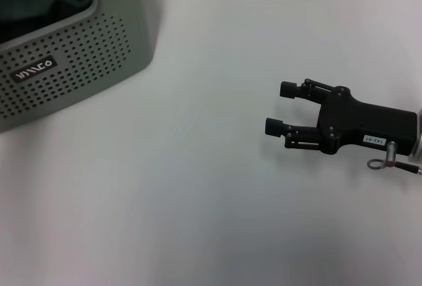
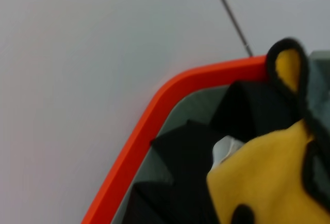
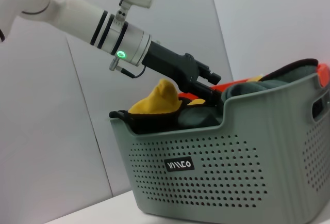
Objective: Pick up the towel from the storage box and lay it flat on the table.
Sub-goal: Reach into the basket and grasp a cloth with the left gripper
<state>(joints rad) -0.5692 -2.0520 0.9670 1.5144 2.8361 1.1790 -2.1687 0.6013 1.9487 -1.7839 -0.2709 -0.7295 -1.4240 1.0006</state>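
The storage box [image 1: 69, 55] sits at the far left corner of the white counter [image 1: 198, 200], its dark label with white lettering facing the robot. Inside it lies the towel [image 3: 160, 102], crumpled, a yellow hump rising above the rim with dark grey-green folds and black edging beside it. The left tool [image 3: 206, 87] reaches down into the box from above, its tip buried among the folds; its fingers are partly apart. An orange rim [image 2: 154, 115] shows behind the cloth on the box's far side. Well to the right of the box, the right tool [image 1: 277, 108] hovers low over bare counter, fingers spread apart and holding nothing, pointing toward the box. Behind the box stand plain pale wall panels [image 3: 170, 38].
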